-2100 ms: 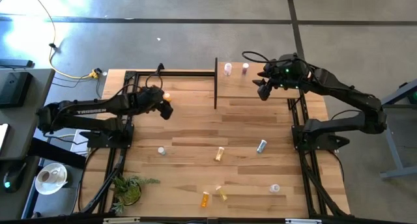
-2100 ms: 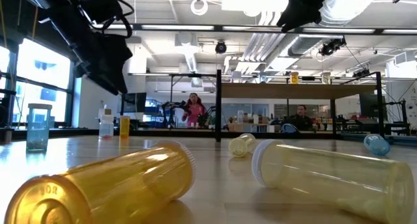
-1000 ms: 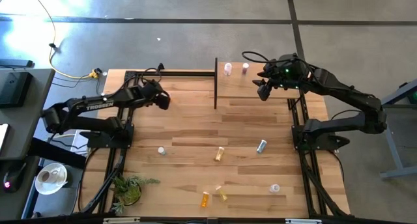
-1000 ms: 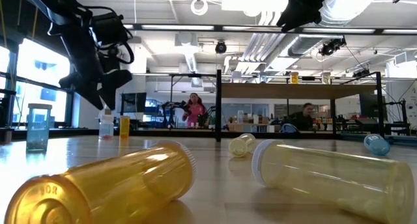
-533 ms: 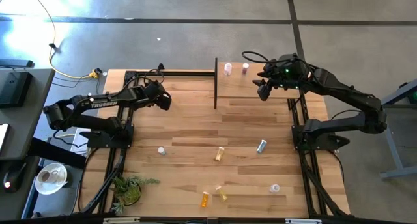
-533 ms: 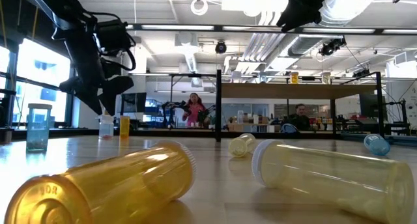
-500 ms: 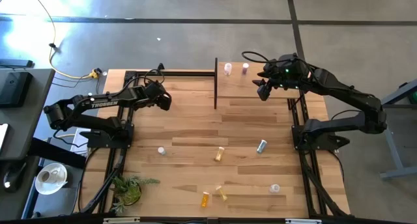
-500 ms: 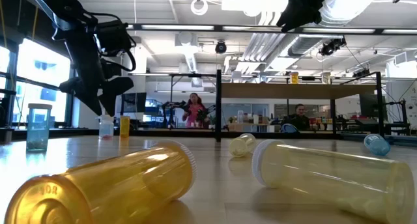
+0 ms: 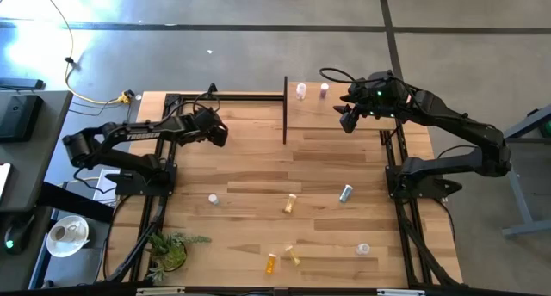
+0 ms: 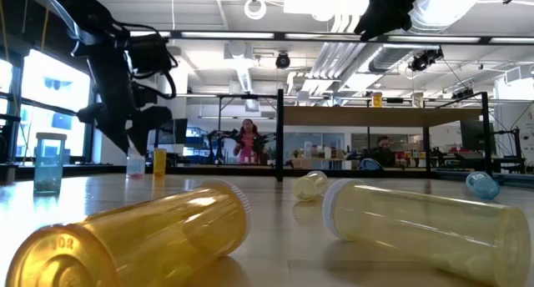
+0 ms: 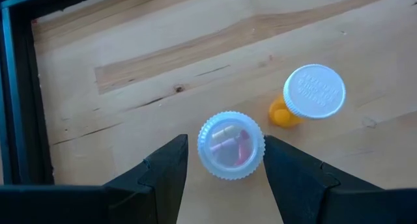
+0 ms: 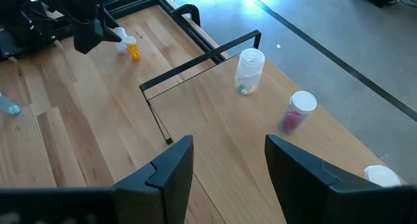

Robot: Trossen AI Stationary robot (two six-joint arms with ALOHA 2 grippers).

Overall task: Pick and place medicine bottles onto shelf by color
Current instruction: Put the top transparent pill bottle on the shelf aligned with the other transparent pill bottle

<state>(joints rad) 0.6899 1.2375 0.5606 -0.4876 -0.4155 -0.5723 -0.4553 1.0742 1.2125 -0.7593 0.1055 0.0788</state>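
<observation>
At the table's far left a clear bottle (image 11: 230,146) with pills stands upright beside an orange bottle (image 11: 311,97) with a white cap. My left gripper (image 11: 225,152) points down over the clear bottle, open, one finger close on each side of its cap. In the low view its fingertips (image 10: 133,149) hide the cap. My right gripper (image 12: 225,159) hovers open and holding nothing above the shelf (image 9: 331,115) at the far right. A clear bottle (image 12: 249,71) and a pink bottle (image 12: 296,111) stand on the shelf.
Several loose bottles lie on the table's near half, among them yellow (image 9: 290,203), grey-teal (image 9: 345,193) and orange (image 9: 272,262) ones. A potted plant (image 9: 168,249) sits at the near left corner. A black frame (image 9: 172,102) borders the far left edge.
My left gripper has sunk toward the clear bottle at the far left, so its fingertips now cover the cap in the low view. The bottle and its orange neighbour have stayed in place.
</observation>
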